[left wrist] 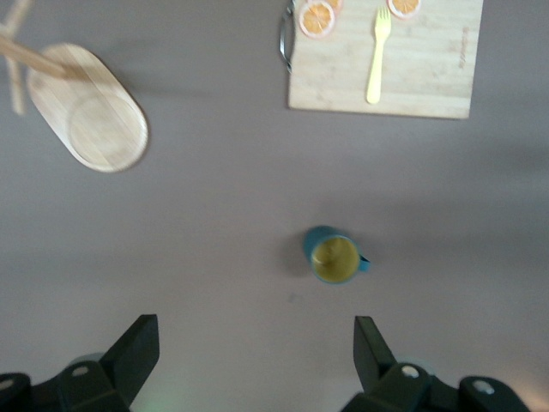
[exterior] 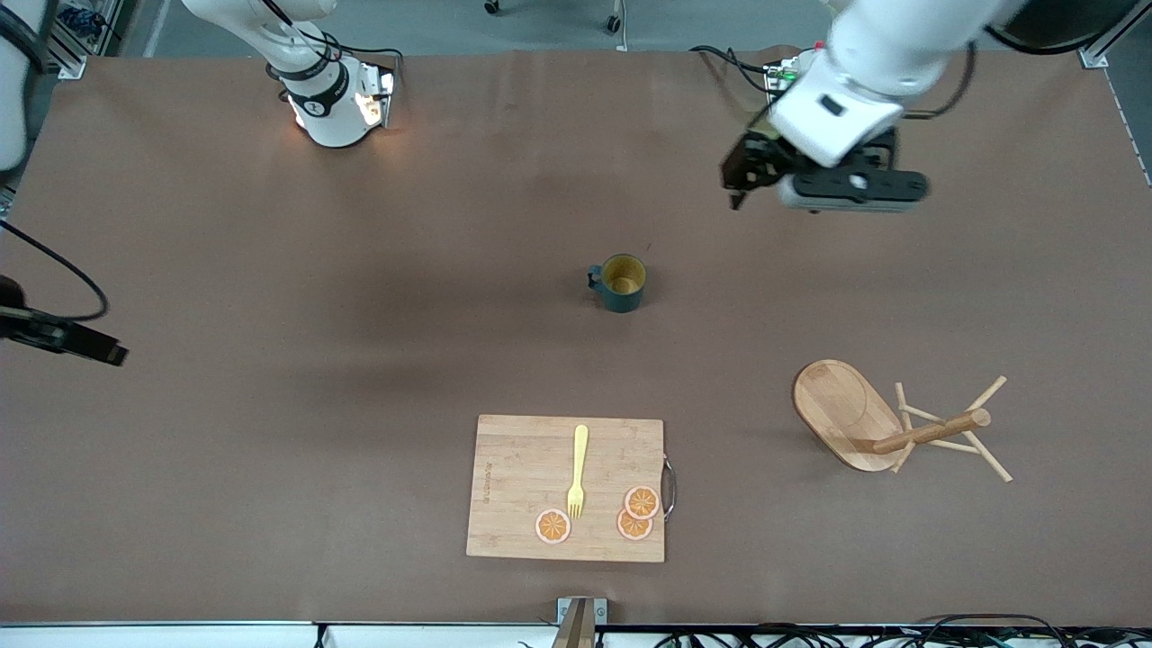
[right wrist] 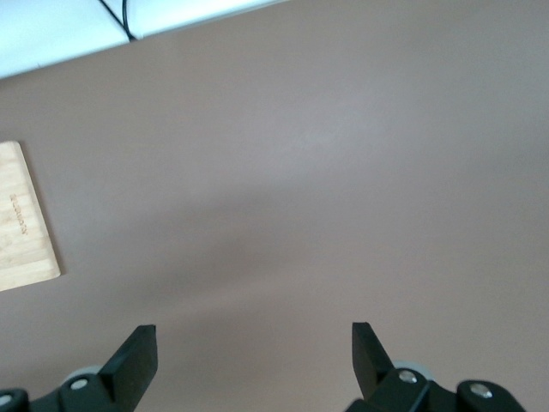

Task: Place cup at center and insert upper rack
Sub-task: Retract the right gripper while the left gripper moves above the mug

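Already upright, the teal cup (exterior: pixel 620 283) stands mid-table, farther from the front camera than the cutting board (exterior: pixel 567 488). The mug tree (exterior: pixel 886 427) stands upright toward the left arm's end. The left gripper (left wrist: pixel 256 352) hovers over bare table, jaws apart. The right gripper (right wrist: pixel 254 354) is moving, jaws apart.

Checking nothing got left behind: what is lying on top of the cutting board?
On the cutting board lie a yellow fork and three orange slices. Whatever the slices and fork cover cannot be seen.
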`<control>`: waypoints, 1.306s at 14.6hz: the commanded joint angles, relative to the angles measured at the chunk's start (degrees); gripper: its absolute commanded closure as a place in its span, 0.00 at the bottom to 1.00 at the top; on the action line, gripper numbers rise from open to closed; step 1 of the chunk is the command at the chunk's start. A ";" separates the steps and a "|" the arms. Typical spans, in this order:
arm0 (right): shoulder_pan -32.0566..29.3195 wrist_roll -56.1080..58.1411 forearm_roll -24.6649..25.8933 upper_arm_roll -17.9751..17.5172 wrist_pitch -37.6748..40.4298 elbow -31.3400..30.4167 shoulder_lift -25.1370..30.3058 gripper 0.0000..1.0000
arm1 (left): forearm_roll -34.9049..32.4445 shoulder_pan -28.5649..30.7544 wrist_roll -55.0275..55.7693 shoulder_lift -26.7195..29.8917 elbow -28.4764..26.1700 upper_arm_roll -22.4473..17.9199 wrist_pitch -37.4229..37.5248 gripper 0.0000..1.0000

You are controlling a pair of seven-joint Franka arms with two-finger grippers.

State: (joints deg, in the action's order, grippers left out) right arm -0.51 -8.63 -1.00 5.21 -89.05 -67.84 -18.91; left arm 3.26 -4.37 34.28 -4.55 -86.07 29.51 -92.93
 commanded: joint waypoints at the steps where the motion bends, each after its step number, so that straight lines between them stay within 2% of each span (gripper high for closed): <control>1: -2.21 4.84 0.47 -0.82 -3.85 -10.90 7.83 0.00 | -2.11 -4.22 7.44 -2.12 -0.85 1.95 -0.59 0.00; 3: -2.82 6.86 0.47 -0.82 -3.85 -12.32 8.98 0.00 | -7.28 -10.80 14.11 -4.66 -1.47 1.95 -1.29 0.00; 5: -4.31 8.10 0.56 -2.21 -3.85 -12.32 9.15 0.00 | -10.63 -15.74 22.46 -6.78 -3.39 1.95 -5.57 0.00; 7: -7.56 8.10 0.56 -6.16 -3.85 -12.32 9.86 0.00 | -15.10 -20.31 30.46 -7.05 -8.56 1.95 -12.59 0.00; 9: -7.84 8.10 0.56 -6.44 -3.59 -12.41 10.30 0.00 | -21.07 -23.74 39.86 -7.40 -14.54 1.95 -20.33 0.00; 12: -7.84 8.19 0.47 -6.53 -3.75 -14.50 11.61 0.00 | -33.19 -29.19 54.27 -10.29 -19.48 1.95 -25.89 0.00; 16: -6.87 8.36 0.56 -6.71 -7.71 -26.71 20.04 0.00 | -51.38 -35.08 72.54 -17.05 -22.91 2.04 -28.19 0.00; 19: -6.96 10.72 0.56 -6.62 -7.10 -27.09 20.49 0.00 | -66.49 -36.85 86.35 -22.06 -25.46 2.04 -28.36 0.00</control>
State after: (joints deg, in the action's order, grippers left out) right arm -6.84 -0.26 -1.01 -0.85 -94.64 -90.88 -1.61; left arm -55.28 -40.88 113.62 -23.85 -110.42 31.67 -120.30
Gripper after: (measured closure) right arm 0.000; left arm 0.000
